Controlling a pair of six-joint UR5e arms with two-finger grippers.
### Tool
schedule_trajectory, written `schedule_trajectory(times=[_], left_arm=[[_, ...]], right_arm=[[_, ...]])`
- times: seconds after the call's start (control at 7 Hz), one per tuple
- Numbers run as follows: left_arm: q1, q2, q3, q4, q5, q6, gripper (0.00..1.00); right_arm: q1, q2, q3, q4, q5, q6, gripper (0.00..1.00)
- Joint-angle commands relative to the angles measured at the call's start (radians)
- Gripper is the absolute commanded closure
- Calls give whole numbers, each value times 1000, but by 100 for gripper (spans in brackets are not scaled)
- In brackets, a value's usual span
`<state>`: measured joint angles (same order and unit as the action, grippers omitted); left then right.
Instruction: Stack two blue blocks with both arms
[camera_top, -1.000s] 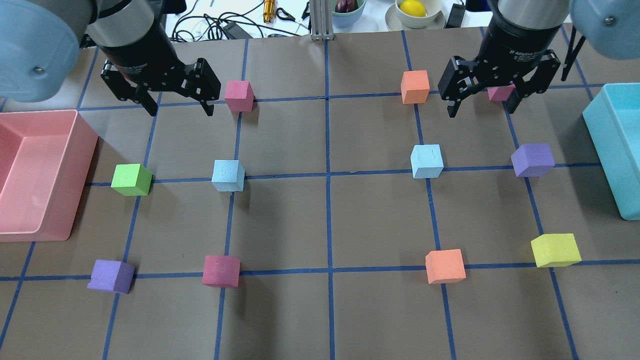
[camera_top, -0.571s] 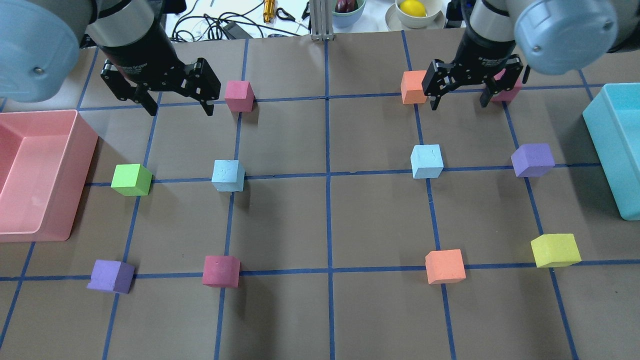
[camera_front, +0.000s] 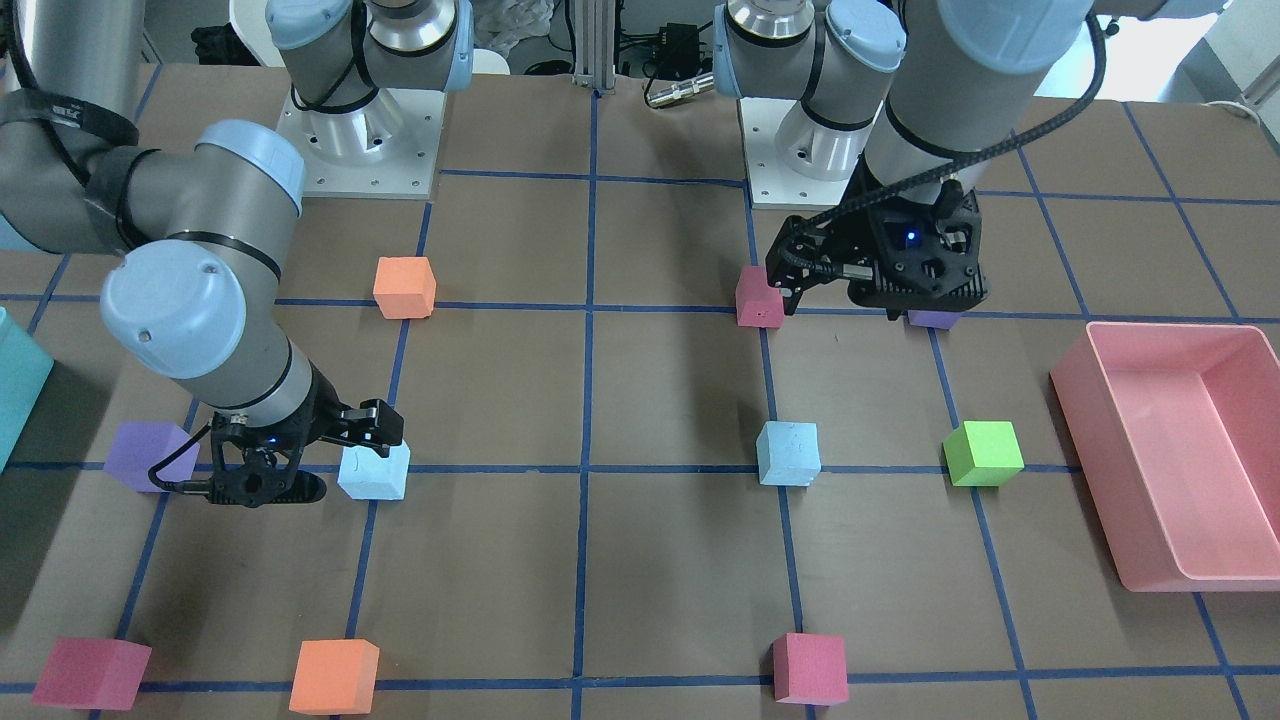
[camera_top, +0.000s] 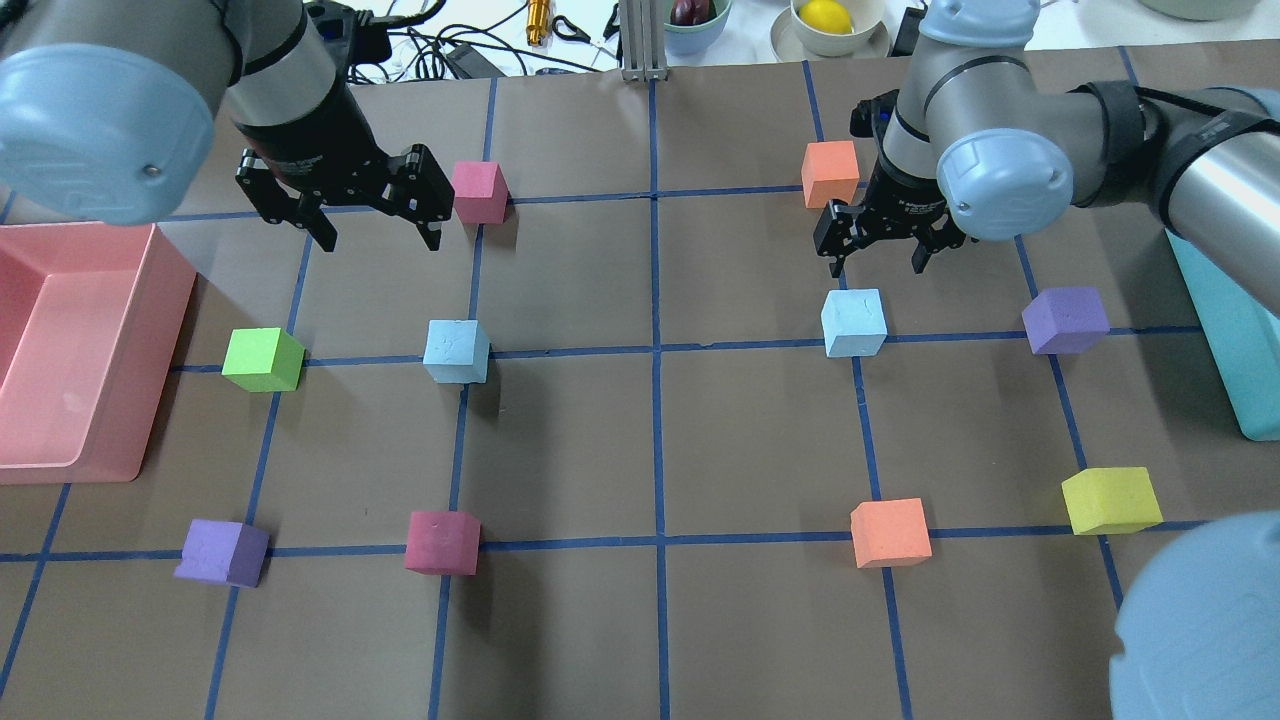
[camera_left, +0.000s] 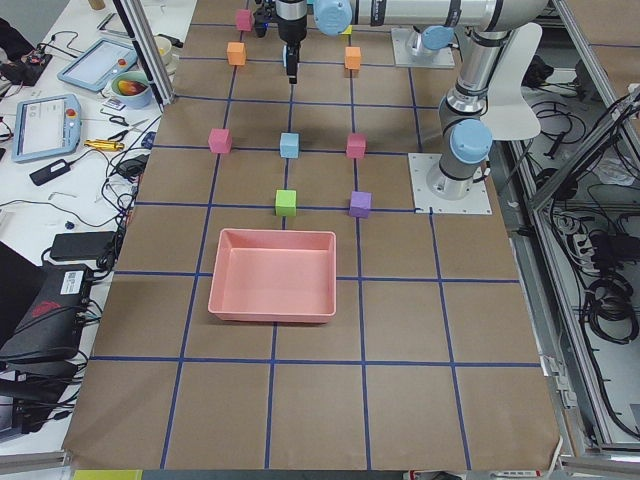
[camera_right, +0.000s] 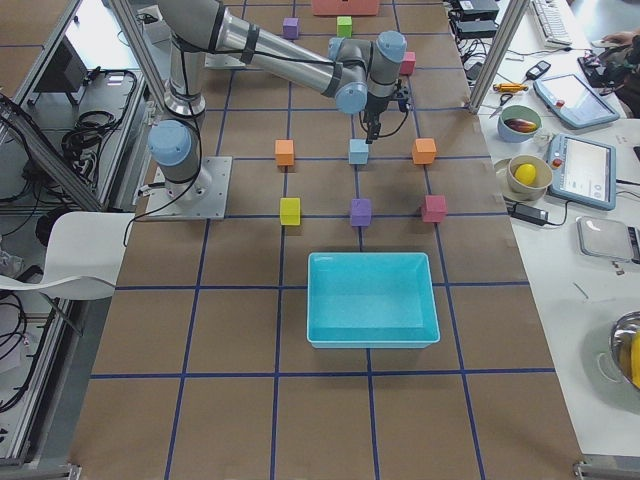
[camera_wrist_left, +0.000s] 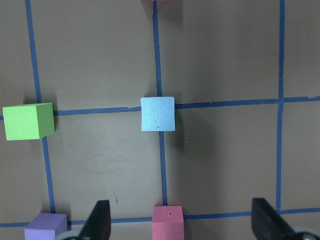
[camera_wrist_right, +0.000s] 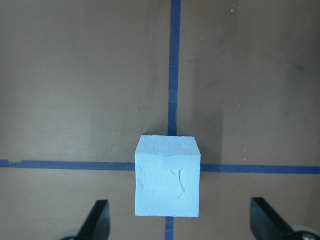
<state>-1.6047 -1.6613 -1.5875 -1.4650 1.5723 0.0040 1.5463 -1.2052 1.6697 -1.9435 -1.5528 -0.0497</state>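
Two pale blue blocks sit on the brown grid table, one left of centre (camera_top: 456, 351) and one right of centre (camera_top: 854, 322). My left gripper (camera_top: 378, 238) is open and empty, hovering beyond the left block; in the left wrist view that block (camera_wrist_left: 158, 114) lies well ahead of the fingers (camera_wrist_left: 98, 222). My right gripper (camera_top: 877, 268) is open and empty, low and just beyond the right block. In the right wrist view that block (camera_wrist_right: 167, 176) fills the space just ahead of the open fingers (camera_wrist_right: 97, 222). In the front-facing view the right gripper (camera_front: 330, 455) is beside that block (camera_front: 374, 472).
A pink bin (camera_top: 150, 300) stands at the left edge and a teal bin (camera_top: 1215, 300) at the right edge. Other cubes lie on the grid: green (camera_top: 262, 359), magenta (camera_top: 478, 191), orange (camera_top: 830, 173), purple (camera_top: 1066, 319), yellow (camera_top: 1110, 499).
My right arm has swung in and lowered, bringing its open gripper from near the far magenta cube to just beyond the right blue block. My left gripper has shifted slightly right.
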Motion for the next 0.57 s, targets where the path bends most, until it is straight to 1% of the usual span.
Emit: schedule_trajectory(times=[0.0,0.29,0.43], left_arm=[[3,-21,-142,197,-1,1,0],[6,-66,-260,404,5,22,0],[8,-109,-272,432,6,28,0]], right_arm=[[0,65,7,-9,0,10,0],[1,90,5,-11,5,30,0],[1,107,4,-24,5,31,0]])
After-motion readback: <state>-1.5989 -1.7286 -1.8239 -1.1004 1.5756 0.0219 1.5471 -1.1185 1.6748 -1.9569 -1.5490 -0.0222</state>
